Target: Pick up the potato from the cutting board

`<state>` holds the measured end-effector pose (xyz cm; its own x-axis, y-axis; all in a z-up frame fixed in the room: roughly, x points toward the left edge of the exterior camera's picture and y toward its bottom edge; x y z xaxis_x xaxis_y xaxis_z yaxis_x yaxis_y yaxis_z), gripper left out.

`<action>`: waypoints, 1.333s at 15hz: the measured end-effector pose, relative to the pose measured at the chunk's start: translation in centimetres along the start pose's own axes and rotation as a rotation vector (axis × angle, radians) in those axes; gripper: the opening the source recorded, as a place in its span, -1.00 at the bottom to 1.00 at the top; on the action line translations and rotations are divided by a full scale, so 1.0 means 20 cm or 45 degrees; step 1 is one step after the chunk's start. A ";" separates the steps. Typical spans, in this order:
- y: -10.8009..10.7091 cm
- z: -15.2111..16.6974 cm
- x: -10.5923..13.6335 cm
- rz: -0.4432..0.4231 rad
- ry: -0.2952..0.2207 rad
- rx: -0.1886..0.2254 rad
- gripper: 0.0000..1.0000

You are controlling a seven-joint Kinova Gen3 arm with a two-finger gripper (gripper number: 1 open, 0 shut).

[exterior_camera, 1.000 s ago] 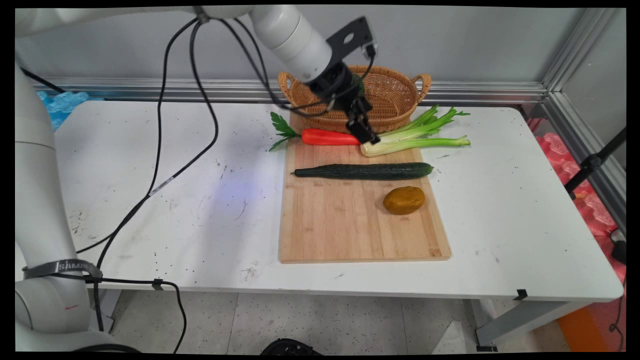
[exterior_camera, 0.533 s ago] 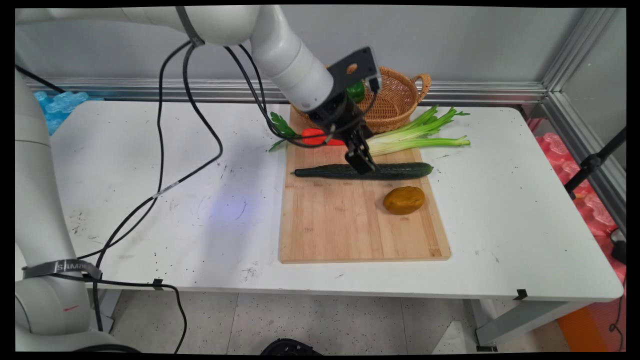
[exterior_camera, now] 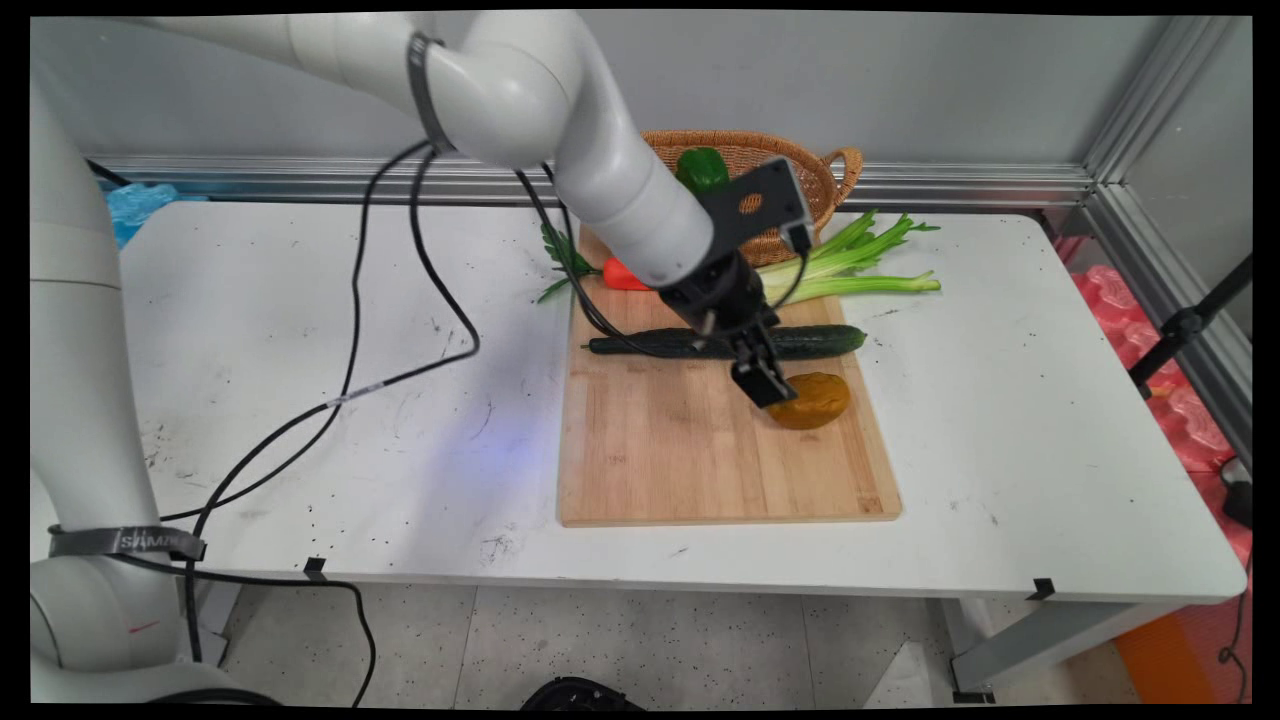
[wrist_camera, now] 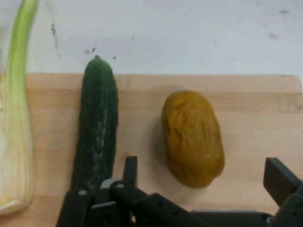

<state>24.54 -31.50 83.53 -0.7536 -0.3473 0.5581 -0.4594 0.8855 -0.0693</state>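
Board [exterior_camera: 690, 460] bears potato [wrist_camera: 191, 137]; open pincer [wrist_camera: 201, 177] above, unlabelled.

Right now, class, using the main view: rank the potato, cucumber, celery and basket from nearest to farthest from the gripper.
1. Potato, beside the gripper on its right.
2. Cucumber, just behind.
3. Celery, further back, right.
4. Basket, by the wall.

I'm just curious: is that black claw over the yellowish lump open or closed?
Open: the black two-finger tool shows its fingers spread wide on either side of the lumpy yellow-brown potato.
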 end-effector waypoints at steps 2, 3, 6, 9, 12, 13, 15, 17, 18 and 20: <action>0.02 0.07 0.01 -0.012 0.000 0.009 1.00; 0.03 0.11 0.01 -0.021 0.001 0.015 1.00; 0.03 0.20 0.00 -0.041 0.001 0.027 1.00; 0.04 0.29 -0.01 -0.063 0.005 0.038 1.00; 0.04 0.35 -0.01 -0.074 0.009 0.044 1.00; 0.04 0.37 -0.02 -0.079 0.011 0.046 1.00; 0.04 0.41 -0.02 -0.087 0.016 0.045 1.00; 0.05 0.44 -0.02 -0.090 0.020 0.039 1.00; 0.05 0.45 -0.02 -0.092 0.022 0.036 1.00; 0.06 0.47 -0.02 -0.095 0.026 0.030 1.00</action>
<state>19.96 -33.24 75.53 -0.7070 -0.4057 0.5792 -0.5253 0.8496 -0.0461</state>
